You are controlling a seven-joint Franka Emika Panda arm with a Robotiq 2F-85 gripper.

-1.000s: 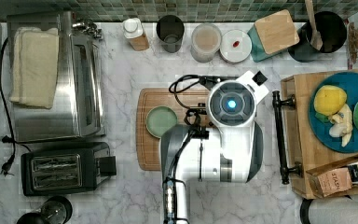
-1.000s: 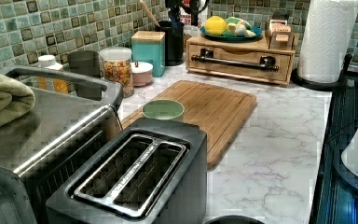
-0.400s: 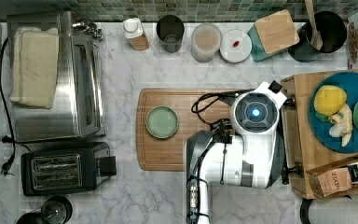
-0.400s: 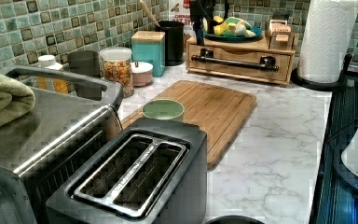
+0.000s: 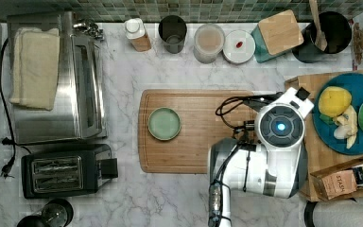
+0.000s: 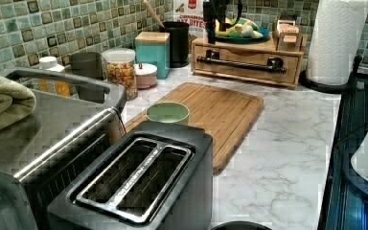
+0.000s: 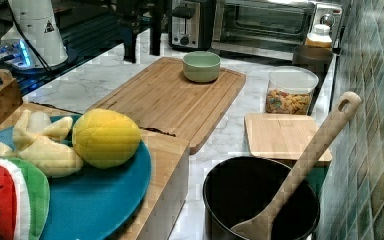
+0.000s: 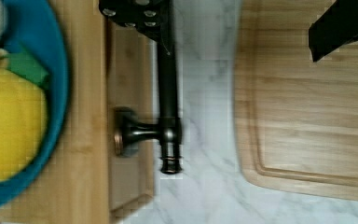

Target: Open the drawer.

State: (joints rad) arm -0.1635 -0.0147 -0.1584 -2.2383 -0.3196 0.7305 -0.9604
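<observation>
Drawer (image 6: 249, 64) sits shut in the bamboo stand under the blue plate (image 6: 242, 37), beyond the board (image 6: 211, 108). Gripper (image 8: 242, 21) spread apart, high above the handle (image 8: 168, 88) end, not gripping.

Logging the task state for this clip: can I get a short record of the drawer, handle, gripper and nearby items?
drawer: closed, not yet pulled
handle: black bar on the drawer front, not clamped
gripper: open, over the handle's end, one finger high above the bar and the other above the cutting board
blue plate: on top of the drawer unit, carrying toy fruit
green bowl: on the cutting board
</observation>
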